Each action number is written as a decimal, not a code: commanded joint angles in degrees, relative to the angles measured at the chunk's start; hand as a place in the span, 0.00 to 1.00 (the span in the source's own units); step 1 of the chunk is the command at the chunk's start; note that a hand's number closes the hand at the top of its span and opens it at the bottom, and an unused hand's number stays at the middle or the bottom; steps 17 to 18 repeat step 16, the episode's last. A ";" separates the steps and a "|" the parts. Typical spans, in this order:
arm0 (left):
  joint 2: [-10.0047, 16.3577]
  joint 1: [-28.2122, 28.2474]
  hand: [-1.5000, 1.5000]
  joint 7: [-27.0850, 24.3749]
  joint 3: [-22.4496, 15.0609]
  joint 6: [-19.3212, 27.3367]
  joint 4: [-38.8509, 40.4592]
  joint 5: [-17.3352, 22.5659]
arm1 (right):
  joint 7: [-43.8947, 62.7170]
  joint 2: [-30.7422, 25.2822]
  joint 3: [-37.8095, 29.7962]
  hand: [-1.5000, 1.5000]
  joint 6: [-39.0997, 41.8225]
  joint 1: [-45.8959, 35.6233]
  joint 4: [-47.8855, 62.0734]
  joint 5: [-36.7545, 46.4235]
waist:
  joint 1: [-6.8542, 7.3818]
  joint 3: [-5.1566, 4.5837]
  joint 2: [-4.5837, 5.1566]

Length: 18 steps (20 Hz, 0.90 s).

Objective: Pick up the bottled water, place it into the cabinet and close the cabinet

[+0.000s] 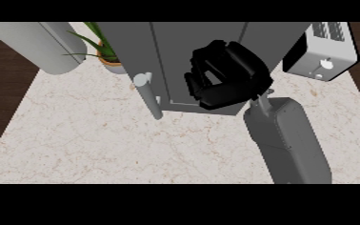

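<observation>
- Curling its fingers loosely, the right hand (226, 76) sits before the cabinet (169, 52) front.
- Cabinet stands on the counter (105, 143), between plant (105, 52) and toaster (323, 52).
- Bottle is hidden.

Right hand (226, 76) with curled fingers, above grey forearm (288, 138).

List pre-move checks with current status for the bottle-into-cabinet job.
1. Sight of bottled water: not ok, it shows nowhere in the head view.
2. right hand at the front of the cabinet: ok.
3. Anything held in the right hand: no, it is empty.
4. Whether the cabinet is closed: cannot tell from this angle.
5. handle free of the hand: ok, the hand is apart from it, on the handle's right.
6. left hand in view: not ok.
</observation>
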 commanded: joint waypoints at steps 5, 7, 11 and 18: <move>-0.51 3.40 0.00 3.70 3.61 -4.29 -1.06 4.77 | -3.73 0.66 -3.78 1.00 2.69 -9.84 14.29 1.47 | 0.14 -0.26 0.60; -0.95 1.17 0.00 3.70 3.34 -3.62 -0.25 3.83 | -3.84 1.58 -4.32 1.00 2.77 -12.20 16.20 0.67 | 0.18 -0.28 0.74; -0.70 -1.43 0.00 4.40 2.82 -3.70 1.01 3.13 | -3.93 1.58 -0.69 1.00 2.96 -13.07 17.29 -4.17 | 0.89 -0.30 0.93; -1.01 -3.31 0.00 5.21 2.97 -3.29 2.02 2.76 | -2.95 1.54 -0.03 1.00 -0.59 -16.42 17.13 -4.66 | 1.11 -0.37 0.88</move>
